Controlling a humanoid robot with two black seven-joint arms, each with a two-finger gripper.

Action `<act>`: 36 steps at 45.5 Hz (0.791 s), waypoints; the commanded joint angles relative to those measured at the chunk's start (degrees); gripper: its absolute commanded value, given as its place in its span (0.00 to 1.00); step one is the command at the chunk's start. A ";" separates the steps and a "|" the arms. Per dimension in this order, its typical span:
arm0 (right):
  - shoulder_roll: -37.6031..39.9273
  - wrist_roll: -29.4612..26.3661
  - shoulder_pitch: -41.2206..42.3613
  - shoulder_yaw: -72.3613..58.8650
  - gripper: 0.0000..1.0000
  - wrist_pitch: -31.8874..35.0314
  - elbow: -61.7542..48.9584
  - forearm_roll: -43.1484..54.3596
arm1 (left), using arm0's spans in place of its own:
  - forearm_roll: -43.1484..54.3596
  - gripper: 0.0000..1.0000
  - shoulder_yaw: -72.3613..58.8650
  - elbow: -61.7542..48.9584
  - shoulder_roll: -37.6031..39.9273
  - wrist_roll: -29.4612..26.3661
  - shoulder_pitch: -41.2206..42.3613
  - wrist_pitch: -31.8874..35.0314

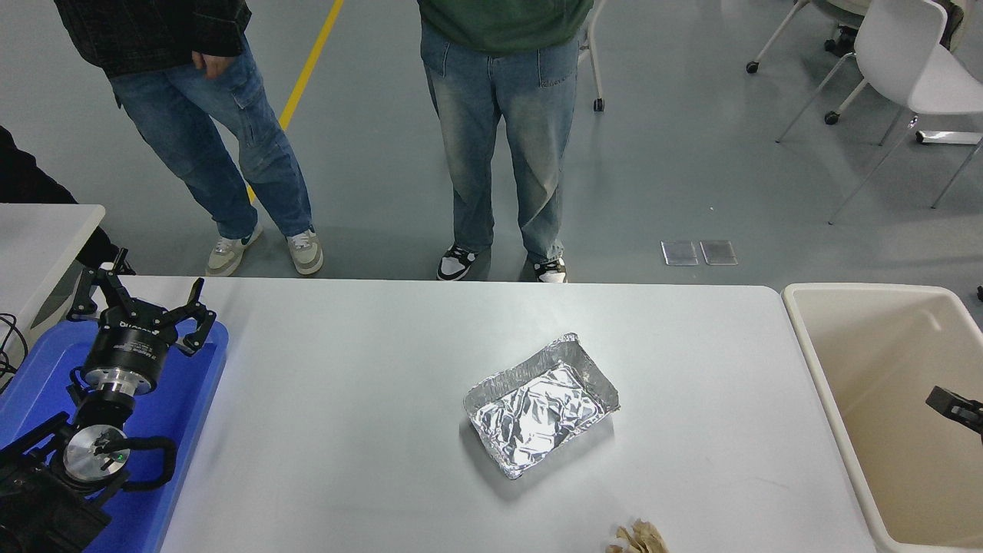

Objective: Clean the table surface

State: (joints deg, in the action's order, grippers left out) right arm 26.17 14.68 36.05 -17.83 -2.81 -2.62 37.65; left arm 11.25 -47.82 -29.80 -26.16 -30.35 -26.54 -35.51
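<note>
Right gripper (952, 405) pokes in over the beige bin (845, 399) at the right edge, its state unclear; next, lift the foil tray (541, 403) mid table surface (345, 399) by 1 rim, gently
</note>
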 commanded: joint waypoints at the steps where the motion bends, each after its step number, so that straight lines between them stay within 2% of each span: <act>1: -0.24 0.09 0.43 0.07 1.00 -0.09 -2.12 -1.26 | 0.00 1.00 0.00 0.00 -0.03 -0.06 0.00 0.00; 20: 2.31 0.53 2.89 2.00 1.00 0.00 -0.46 -3.46 | 0.00 1.00 0.00 0.00 -0.03 -0.06 0.00 0.00; 36: 3.72 0.35 5.87 18.51 1.00 0.00 4.47 -3.55 | 0.00 1.00 0.00 0.00 -0.03 -0.06 0.00 0.00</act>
State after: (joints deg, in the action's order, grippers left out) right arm 29.04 15.13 39.93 -9.40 -2.76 -0.50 34.30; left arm 11.27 -47.82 -29.80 -26.17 -30.37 -26.54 -35.51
